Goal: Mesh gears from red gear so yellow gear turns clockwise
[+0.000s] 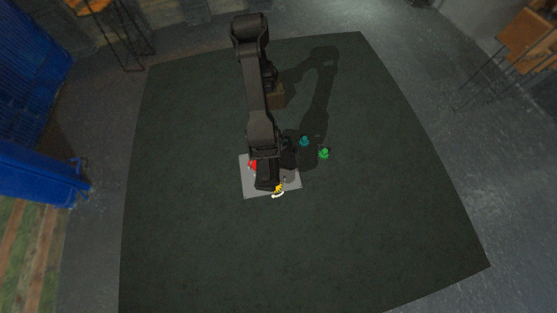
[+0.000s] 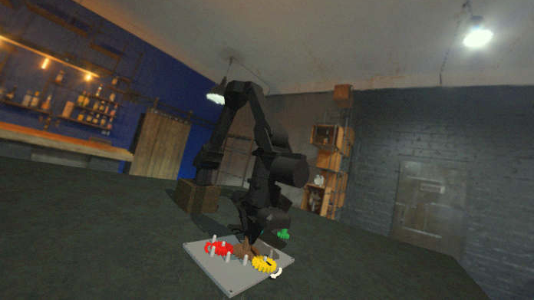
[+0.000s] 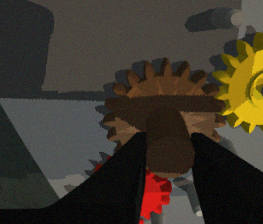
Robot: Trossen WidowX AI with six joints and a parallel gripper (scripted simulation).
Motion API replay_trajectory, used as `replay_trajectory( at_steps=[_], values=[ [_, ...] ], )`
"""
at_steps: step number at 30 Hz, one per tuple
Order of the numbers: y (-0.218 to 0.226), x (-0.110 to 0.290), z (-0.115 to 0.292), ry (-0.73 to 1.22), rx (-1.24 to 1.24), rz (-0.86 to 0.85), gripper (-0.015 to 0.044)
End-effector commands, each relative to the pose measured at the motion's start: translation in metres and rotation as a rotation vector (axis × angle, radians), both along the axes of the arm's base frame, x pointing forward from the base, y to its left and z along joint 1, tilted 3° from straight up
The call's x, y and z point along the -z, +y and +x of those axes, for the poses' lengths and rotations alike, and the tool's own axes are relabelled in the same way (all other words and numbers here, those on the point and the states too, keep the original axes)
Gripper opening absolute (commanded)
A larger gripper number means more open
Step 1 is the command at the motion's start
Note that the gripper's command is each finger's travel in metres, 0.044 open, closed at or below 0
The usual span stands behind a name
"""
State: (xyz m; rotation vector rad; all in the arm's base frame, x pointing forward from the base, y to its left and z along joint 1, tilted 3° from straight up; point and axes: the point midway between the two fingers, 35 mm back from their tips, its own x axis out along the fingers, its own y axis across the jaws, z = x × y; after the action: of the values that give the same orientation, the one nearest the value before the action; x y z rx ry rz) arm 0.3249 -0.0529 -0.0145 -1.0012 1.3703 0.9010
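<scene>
The grey board (image 1: 248, 187) (image 2: 226, 278) carries the red gear (image 1: 252, 165) (image 2: 222, 248) (image 3: 157, 200) and the yellow gear (image 1: 278, 187) (image 2: 260, 263) (image 3: 246, 95) on pegs. My gripper (image 2: 248, 238) (image 3: 167, 141) is shut on the upright handle of the brown gear (image 2: 239, 251) (image 3: 167, 82). The brown gear is low over the board between the red and yellow gears, its teeth close to both. Whether it sits flat, and the peg under it, I cannot see. The teal gear (image 1: 304, 141) and green gear (image 1: 323, 153) (image 2: 282, 234) stand on the table beside the board.
Bare pegs stand on the board, among them one peg (image 2: 227, 257) near the red gear, one peg (image 2: 245, 259) beside the yellow gear and one peg (image 2: 271, 253) (image 3: 236, 18) behind it. The white arrow (image 1: 275, 196) (image 2: 276, 273) lies by the yellow gear. The arm hides much of the board from above.
</scene>
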Motion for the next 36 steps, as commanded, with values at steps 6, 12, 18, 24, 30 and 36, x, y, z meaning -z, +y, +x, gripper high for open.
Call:
replay_trajectory(
  at_steps=[6, 12, 18, 24, 30, 36],
  values=[
    [-0.001, -0.013, 0.0, -0.007, 0.09, 0.001, 0.014],
    [0.001, -0.049, -0.002, -0.008, 0.102, 0.001, 0.014],
    [0.005, -0.091, -0.008, -0.005, 0.093, 0.002, 0.0271],
    [0.005, -0.091, -0.008, -0.005, 0.093, 0.002, 0.0429],
    [0.005, -0.091, -0.008, -0.005, 0.093, 0.002, 0.044],
    [0.005, -0.091, -0.008, -0.005, 0.093, 0.002, 0.044]
  ],
)
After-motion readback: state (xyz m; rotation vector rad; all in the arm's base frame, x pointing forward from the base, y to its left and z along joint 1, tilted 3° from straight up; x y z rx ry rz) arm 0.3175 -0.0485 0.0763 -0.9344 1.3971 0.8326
